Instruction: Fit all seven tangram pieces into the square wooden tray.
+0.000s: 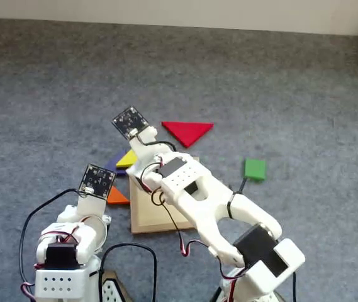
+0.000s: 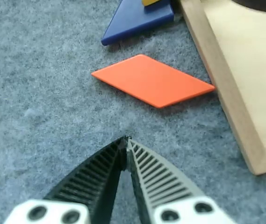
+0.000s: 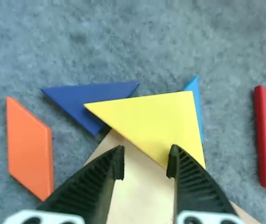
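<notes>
Ribbed black left fingers (image 2: 114, 158) pressed together, right fingers (image 3: 114, 168) apart over yellow triangle (image 3: 156, 121), orange parallelogram (image 2: 154, 80) beside wooden tray (image 2: 235, 121)

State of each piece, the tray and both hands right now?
left hand, shut, empty
right hand, open over yellow triangle
yellow triangle, overlapping tray corner and dark blue triangle
dark blue triangle, partly under yellow
orange parallelogram, flat on carpet beside tray
red triangle, on carpet
green square, on carpet

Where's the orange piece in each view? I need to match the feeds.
High view: orange piece left of the wooden tray, partly hidden by the left arm.
Left wrist view: ahead of the left gripper, beside the tray.
Right wrist view: beside the blue triangle.
Shared landmark: the tray.
</notes>
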